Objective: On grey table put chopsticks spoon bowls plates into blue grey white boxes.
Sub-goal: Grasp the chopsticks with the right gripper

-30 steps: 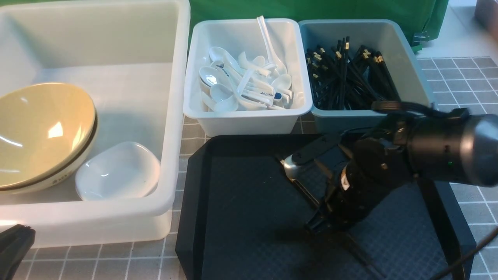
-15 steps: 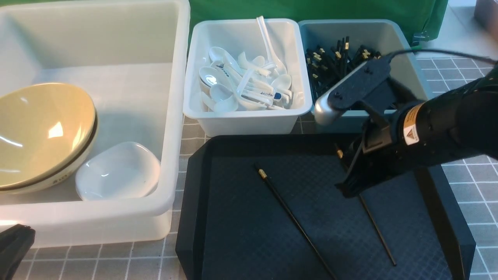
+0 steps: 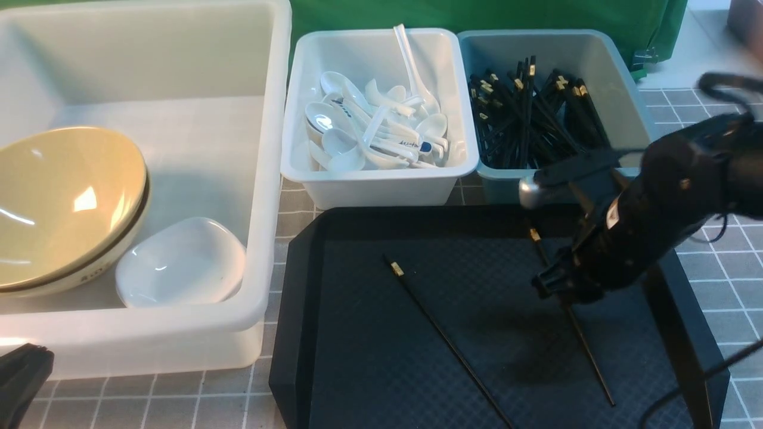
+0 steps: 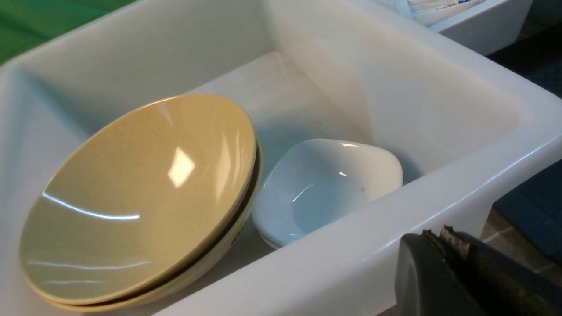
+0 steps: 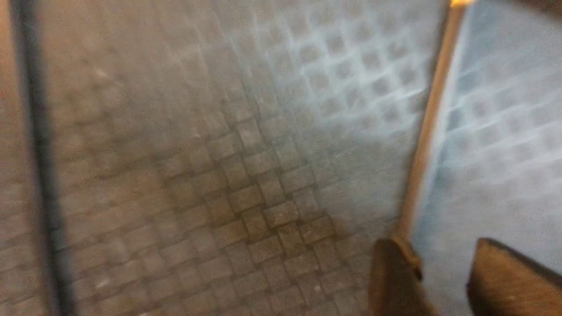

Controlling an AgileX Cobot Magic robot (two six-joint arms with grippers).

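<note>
My right gripper [image 3: 557, 287], jaws apart, hovers over the right-hand chopstick [image 3: 590, 357] on the black tray [image 3: 369, 333]. The stick runs near-to-far, just beside one jaw.

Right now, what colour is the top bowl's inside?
The top bowl is mustard yellow; best in left wrist view.
</note>
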